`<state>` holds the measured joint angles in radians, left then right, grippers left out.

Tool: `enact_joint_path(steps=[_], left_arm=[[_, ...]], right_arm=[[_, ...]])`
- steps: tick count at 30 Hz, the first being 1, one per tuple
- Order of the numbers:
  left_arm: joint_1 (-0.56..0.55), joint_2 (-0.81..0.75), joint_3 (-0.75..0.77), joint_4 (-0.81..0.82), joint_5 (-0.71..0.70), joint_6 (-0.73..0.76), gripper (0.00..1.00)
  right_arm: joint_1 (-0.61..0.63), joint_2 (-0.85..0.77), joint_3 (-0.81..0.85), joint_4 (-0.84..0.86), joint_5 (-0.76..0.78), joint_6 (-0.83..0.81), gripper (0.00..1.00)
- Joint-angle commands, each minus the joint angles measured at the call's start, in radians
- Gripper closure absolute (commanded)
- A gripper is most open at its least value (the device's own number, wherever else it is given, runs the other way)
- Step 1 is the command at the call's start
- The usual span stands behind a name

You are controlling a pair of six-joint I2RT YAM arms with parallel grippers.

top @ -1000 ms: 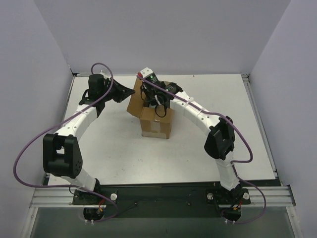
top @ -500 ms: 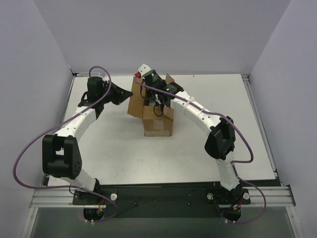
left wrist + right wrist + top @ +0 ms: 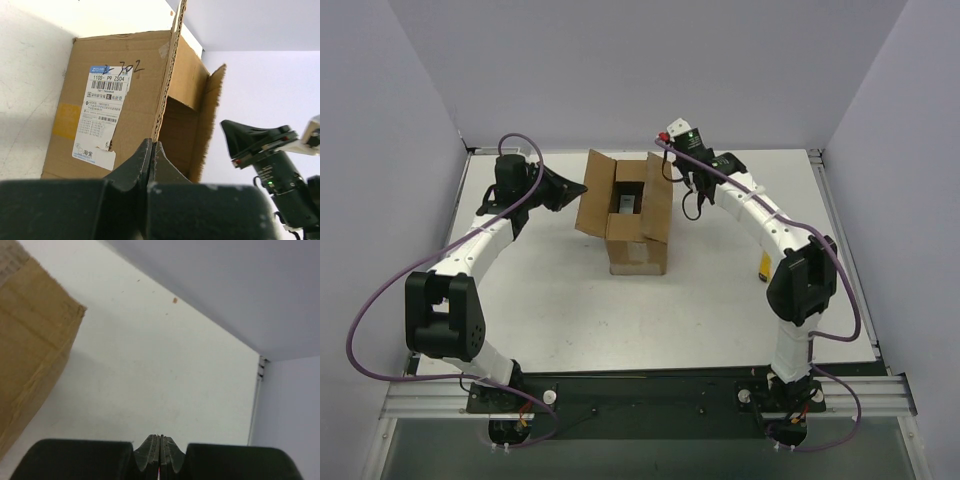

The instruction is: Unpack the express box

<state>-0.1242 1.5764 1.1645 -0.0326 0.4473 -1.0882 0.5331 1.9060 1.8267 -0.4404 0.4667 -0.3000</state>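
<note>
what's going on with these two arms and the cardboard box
Two robot arms are unpacking the express box, which stands on the table with its top flaps already open. The left gripper is shut, its tip at the edge of the left flap; whether it pinches the cardboard is unclear. The right gripper is shut and empty, off to the box's right side above the table. A pale item shows inside the box, not yet taken out.

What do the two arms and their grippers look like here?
The left arm and right arm have white shells, chunky black joints and a looping purple cable each. The left gripper and right gripper are black, tapering to narrow tips.
</note>
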Motion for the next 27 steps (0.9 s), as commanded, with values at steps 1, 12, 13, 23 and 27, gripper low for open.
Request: enact_joint_path(steps=[1,12,13,23,27], left_arm=[[0.011,-0.003,0.018,0.049,-0.016,0.014,1.00],[0.003,0.020,0.057,0.059,-0.002,0.051,1.00],[0.003,0.022,0.057,0.057,-0.004,0.051,1.00],[-0.009,0.033,0.066,0.071,-0.002,0.048,1.00],[-0.009,0.040,0.070,0.068,-0.002,0.048,1.00]], right_arm=[[0.016,-0.015,-0.027,-0.110,-0.177,0.133,1.00],[0.099,0.048,0.348,-0.063,-0.175,0.166,0.89],[0.113,0.045,0.348,-0.061,-0.231,0.171,0.85],[0.228,0.183,0.322,-0.084,-0.384,0.257,0.88],[0.220,0.177,0.307,-0.101,-0.303,0.248,0.95]])
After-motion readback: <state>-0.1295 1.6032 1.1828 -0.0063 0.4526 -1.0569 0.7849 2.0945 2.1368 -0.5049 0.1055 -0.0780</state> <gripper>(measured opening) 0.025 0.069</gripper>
